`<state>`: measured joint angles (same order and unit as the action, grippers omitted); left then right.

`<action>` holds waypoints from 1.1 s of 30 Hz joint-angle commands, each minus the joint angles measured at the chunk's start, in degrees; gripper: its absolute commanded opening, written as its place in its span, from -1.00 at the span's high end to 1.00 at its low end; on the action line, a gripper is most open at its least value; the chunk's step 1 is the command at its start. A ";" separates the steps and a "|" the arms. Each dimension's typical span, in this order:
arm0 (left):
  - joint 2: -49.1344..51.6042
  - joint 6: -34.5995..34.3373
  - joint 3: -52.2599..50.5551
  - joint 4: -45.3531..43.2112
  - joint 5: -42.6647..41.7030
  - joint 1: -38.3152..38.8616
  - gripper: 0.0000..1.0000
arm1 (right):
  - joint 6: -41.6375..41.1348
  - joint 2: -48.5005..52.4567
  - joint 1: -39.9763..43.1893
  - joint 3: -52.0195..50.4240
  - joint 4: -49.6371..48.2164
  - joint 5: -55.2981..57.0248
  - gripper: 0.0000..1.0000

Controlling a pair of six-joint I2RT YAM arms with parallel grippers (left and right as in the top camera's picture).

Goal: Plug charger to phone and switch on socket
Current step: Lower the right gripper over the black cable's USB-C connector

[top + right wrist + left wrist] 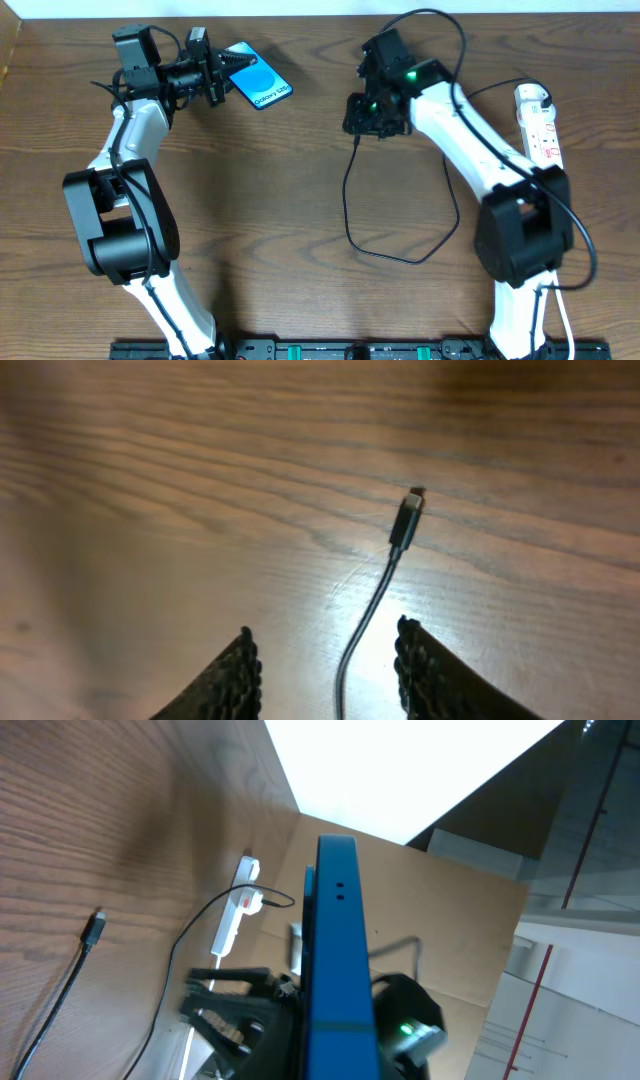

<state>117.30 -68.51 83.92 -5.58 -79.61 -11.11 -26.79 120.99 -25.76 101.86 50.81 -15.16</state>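
Note:
My left gripper (220, 75) is shut on the left end of the phone (262, 85), whose cyan screen faces up at the back of the table. In the left wrist view the phone (335, 950) shows edge-on between the jaws. My right gripper (372, 120) is open, well above the table, over the charger's free end. The charger (346, 205) is a thin black cable looping across the table. In the right wrist view its cable runs between the open fingers (325, 660), with the connector tip (410, 515) lying ahead of them. The socket (540, 125) lies at the far right.
The wooden table (250, 220) carries the cable loop in front of the right arm. The left wrist view also shows the connector tip (95, 928), the socket (235, 910) and the right arm (405, 1020) with a green light.

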 commanded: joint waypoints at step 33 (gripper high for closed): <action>-1.25 0.74 0.90 -0.22 -2.27 -0.07 0.86 | -8.35 13.75 -2.99 1.07 -2.86 6.75 0.52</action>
<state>117.30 -68.51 83.92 -5.58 -79.64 -11.11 -34.52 131.85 -27.31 102.61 48.07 -9.76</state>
